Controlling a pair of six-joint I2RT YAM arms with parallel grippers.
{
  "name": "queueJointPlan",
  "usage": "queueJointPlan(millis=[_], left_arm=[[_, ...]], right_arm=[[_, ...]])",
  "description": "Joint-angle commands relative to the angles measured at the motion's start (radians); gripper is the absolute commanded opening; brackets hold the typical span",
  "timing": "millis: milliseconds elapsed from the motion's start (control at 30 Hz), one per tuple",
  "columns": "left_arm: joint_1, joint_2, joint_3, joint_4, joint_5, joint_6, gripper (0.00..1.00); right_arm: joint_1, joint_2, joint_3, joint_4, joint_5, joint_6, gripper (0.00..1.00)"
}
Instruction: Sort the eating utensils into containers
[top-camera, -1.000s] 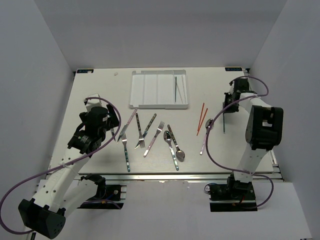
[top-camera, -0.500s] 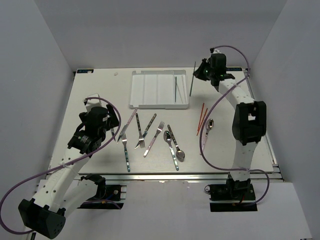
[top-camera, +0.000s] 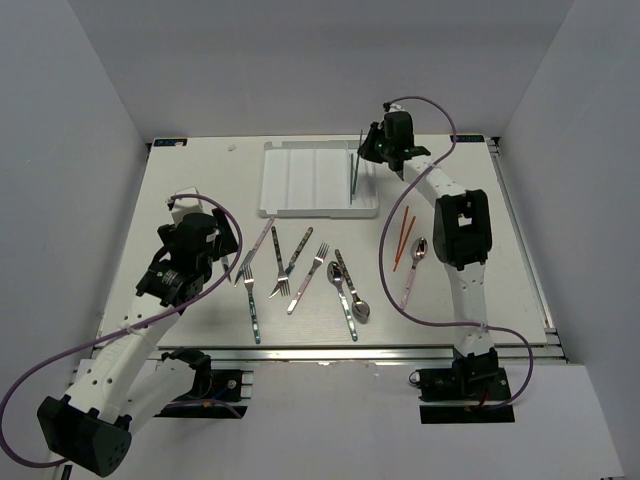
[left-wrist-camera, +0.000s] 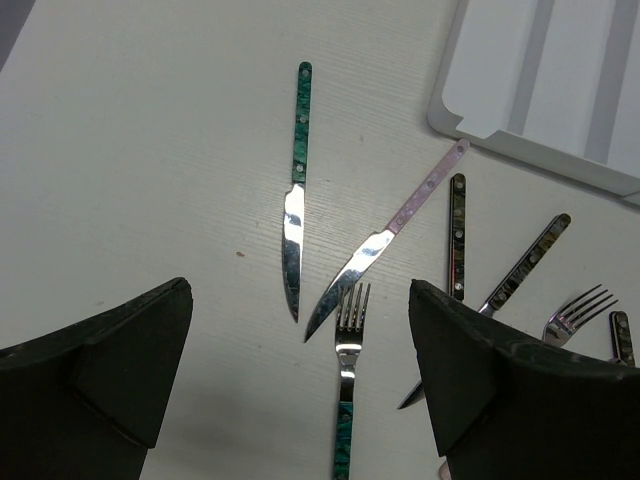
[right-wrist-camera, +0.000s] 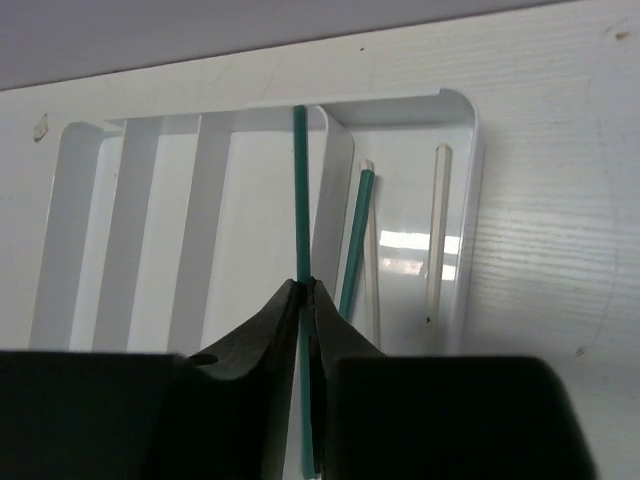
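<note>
The left claw (left-wrist-camera: 298, 335) hung wide open above the surface (left-wrist-camera: 130, 150), over a teal-handled knife (left-wrist-camera: 295, 210) and a pink-handled knife (left-wrist-camera: 385, 240). Further right, the white tray (top-camera: 272, 180) held a loose green chopstick (right-wrist-camera: 355, 235) and white chopsticks (right-wrist-camera: 437, 230) in its rightmost compartment. The right claw (right-wrist-camera: 305, 295) was closed on the held green chopstick (right-wrist-camera: 299, 190) above that tray. Red chopsticks (top-camera: 403, 235) lay on the surface, right of the tray.
</note>
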Motion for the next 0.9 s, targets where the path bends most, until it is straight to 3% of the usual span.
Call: queueJointPlan(millis=[0, 233, 300, 433, 500, 567, 633, 700, 733, 867], left_arm=[[0.003, 0.004, 0.003, -0.005, -0.011, 0.001, 0.98], [0.003, 0.001, 0.005, -0.006, -0.016, 0.001, 0.98], [0.003, 0.000, 0.005, -0.006, -0.018, -0.001, 0.98], [0.003, 0.003, 0.005, -0.006, -0.013, -0.001, 0.98], [0.003, 0.001, 0.005, -0.005, -0.011, -0.001, 0.98], [0.003, 0.000, 0.006, -0.005, -0.011, 0.001, 0.98], [0.003, -0.005, 0.007, -0.003, -0.008, 0.002, 0.98], [0.003, -0.006, 0.005, -0.003, -0.005, 0.002, 0.98], [0.003, -0.008, 0.003, 0.000, -0.007, 0.002, 0.98], [0.003, -0.009, 0.003, -0.001, -0.005, 0.002, 0.98]], right_arm=[[0.018, -0.072, -0.020, 0.044, 0.058, -0.040, 0.19], [0.019, -0.088, 0.052, -0.052, 0.095, -0.075, 0.47], [0.019, -0.124, 0.024, -0.074, 0.127, -0.086, 0.88], [0.035, -0.356, -0.156, -0.075, 0.323, -0.125, 0.89], [0.036, -0.444, -0.303, -0.063, 0.327, -0.112, 0.89], [0.030, -0.562, -0.426, 0.004, 0.177, -0.090, 0.89], [-0.002, -0.657, -0.607, 0.122, -0.092, -0.142, 0.89], [-0.008, -0.678, -0.646, 0.063, 0.030, -0.096, 0.89], [-0.005, -0.659, -0.616, -0.072, 0.184, -0.080, 0.89], [-0.005, -0.583, -0.546, -0.264, 0.345, -0.009, 0.89]])
